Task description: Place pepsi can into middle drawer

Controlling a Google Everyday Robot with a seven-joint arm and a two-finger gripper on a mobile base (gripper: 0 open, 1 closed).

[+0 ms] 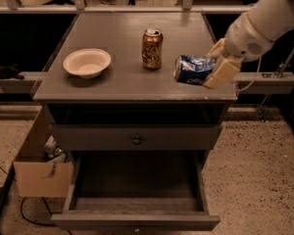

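The blue pepsi can lies on its side, held a little above the right part of the cabinet top. My gripper comes in from the upper right and is shut on the can's right end. Its cream fingers clamp the can front and back. The middle drawer stands pulled out below, with a bare dark floor and low grey walls. The can is above and right of the drawer opening.
A gold-brown can stands upright left of the pepsi can. A cream bowl sits on the left of the top. A closed drawer front with a round knob is above the open drawer. A cardboard box stands at the left.
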